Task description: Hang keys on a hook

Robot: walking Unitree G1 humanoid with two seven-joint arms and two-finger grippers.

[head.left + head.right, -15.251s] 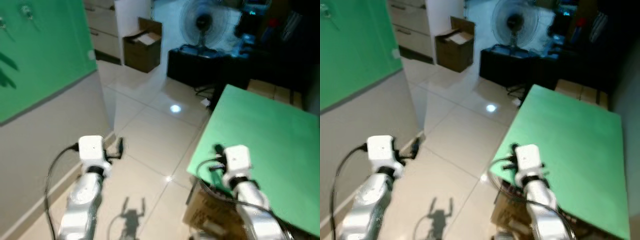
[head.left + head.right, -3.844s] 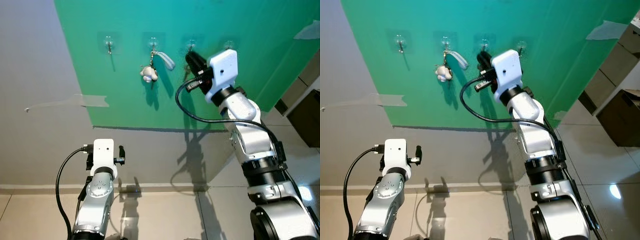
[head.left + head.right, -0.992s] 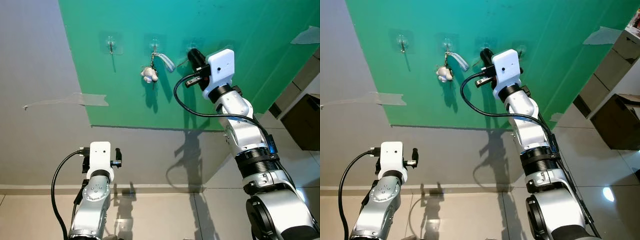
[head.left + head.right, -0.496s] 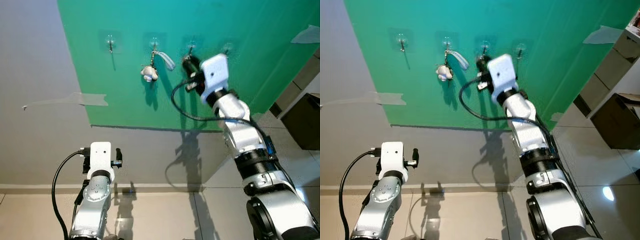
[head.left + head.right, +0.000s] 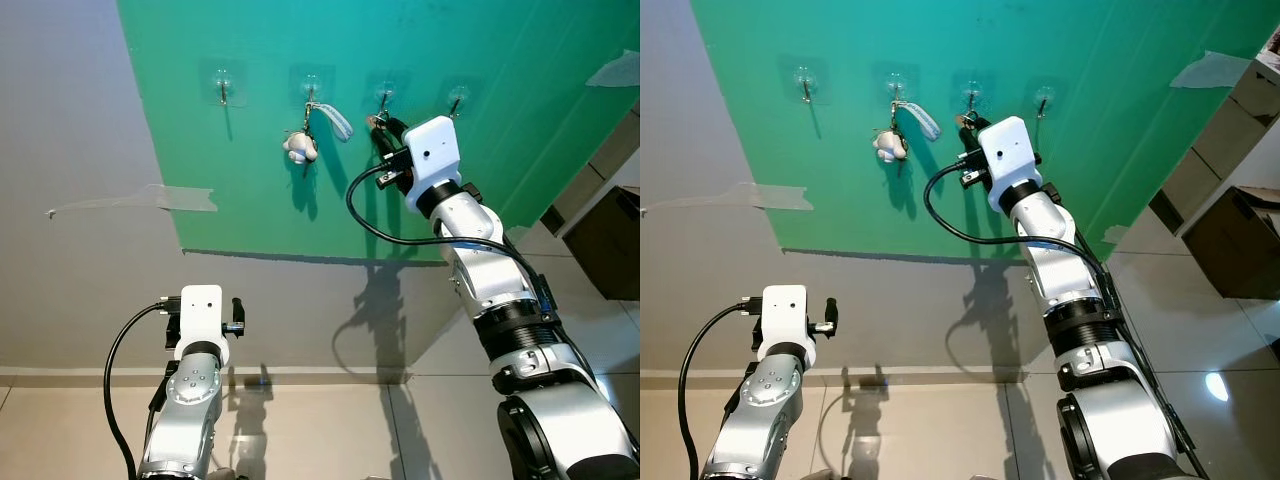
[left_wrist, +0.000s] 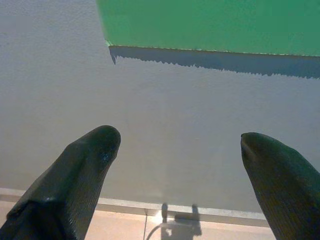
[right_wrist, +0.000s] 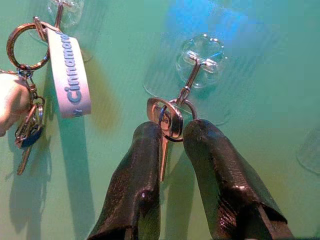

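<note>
Reaching up to the green board (image 5: 480,150), the right gripper (image 7: 170,131) is seen at the third hook (image 7: 200,56) of a row of four; its fingers (image 7: 137,165) are nearly closed, with a keyring (image 7: 170,117) between the parted tips; the ring is touching the lower end of the hook, but whether it is actually looped over it cannot be told; a key blade (image 7: 163,160) is seen hanging down in the narrow gap between the fingers.

A second key bunch (image 5: 300,145) is hung on the next hook (image 5: 309,88) to the robot's left; a white strap (image 7: 69,75) with blue lettering, a white charm (image 7: 11,102) and small keys are carried on its ring. The first hook (image 5: 223,85) and fourth hook (image 5: 455,97) are bare.

The left gripper (image 6: 180,145) is held low, pointed at the grey wall (image 6: 175,115) under the board's bottom edge; its fingers (image 6: 85,165) are spread wide, nothing between them. A strip of tape (image 5: 150,198) is stuck on the wall beside the board; a tiled floor (image 5: 330,430) is visible below.
</note>
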